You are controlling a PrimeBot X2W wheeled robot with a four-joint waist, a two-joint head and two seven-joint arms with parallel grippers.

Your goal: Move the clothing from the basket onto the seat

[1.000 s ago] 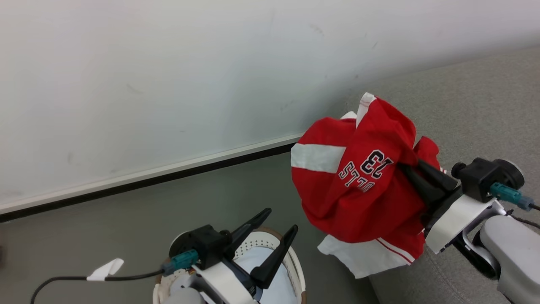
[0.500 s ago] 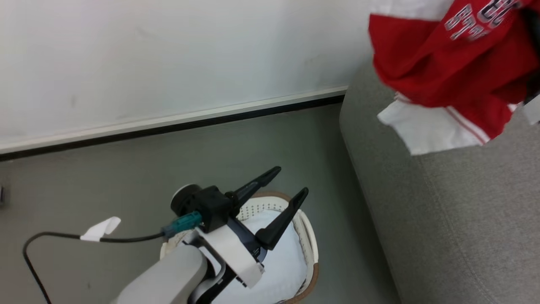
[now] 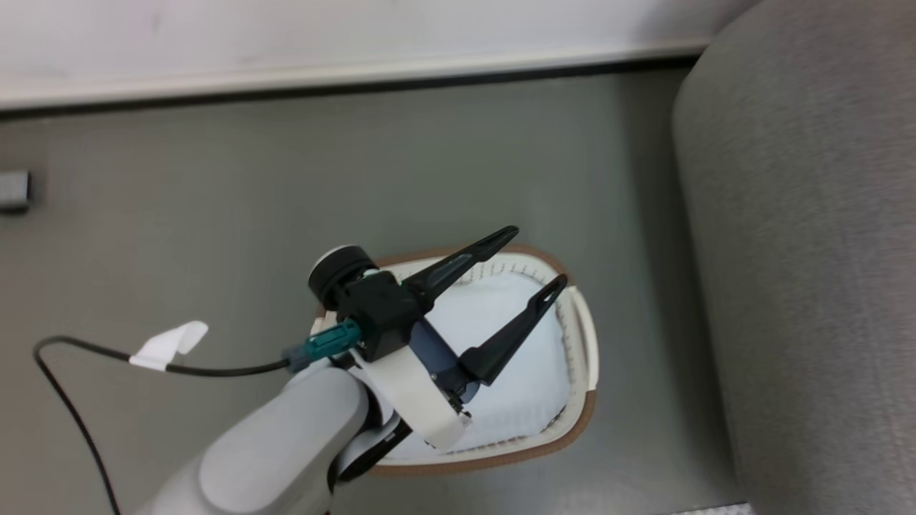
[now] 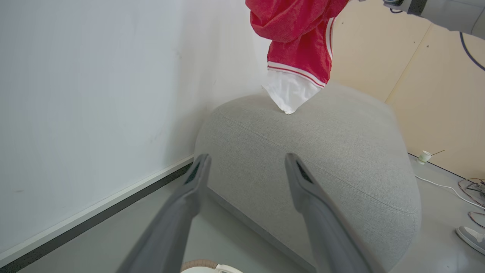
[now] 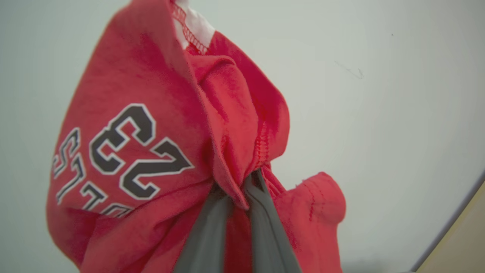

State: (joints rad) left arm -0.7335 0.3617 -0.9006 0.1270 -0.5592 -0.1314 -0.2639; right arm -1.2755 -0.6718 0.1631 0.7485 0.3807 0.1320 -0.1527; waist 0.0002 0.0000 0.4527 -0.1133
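Note:
The red clothing [image 5: 132, 144], printed "23", hangs bunched from my right gripper [image 5: 242, 189], whose fingers are shut on a fold of it. In the left wrist view the clothing [image 4: 295, 30] dangles above the grey seat [image 4: 322, 151], its white hem tip at or just above the cushion top. My left gripper [image 3: 537, 257] stands open and holds nothing, over the cream basket [image 3: 501, 458] on the floor. The left gripper [image 4: 246, 157] points toward the seat. The seat [image 3: 801, 250] stands right of the basket.
A pale blue-white cloth [image 3: 515, 336] lies in the basket. A black cable with a white tag [image 3: 168, 343] runs over the floor at the left. Beyond the seat are a paper cup [image 4: 424, 155], loose cables [image 4: 470, 189] and a shoe [image 4: 471, 237]. A white wall stands behind.
The head camera has tilted down toward the basket, so the clothing and the right gripper have left the top right of that view. The left gripper stays open over the basket.

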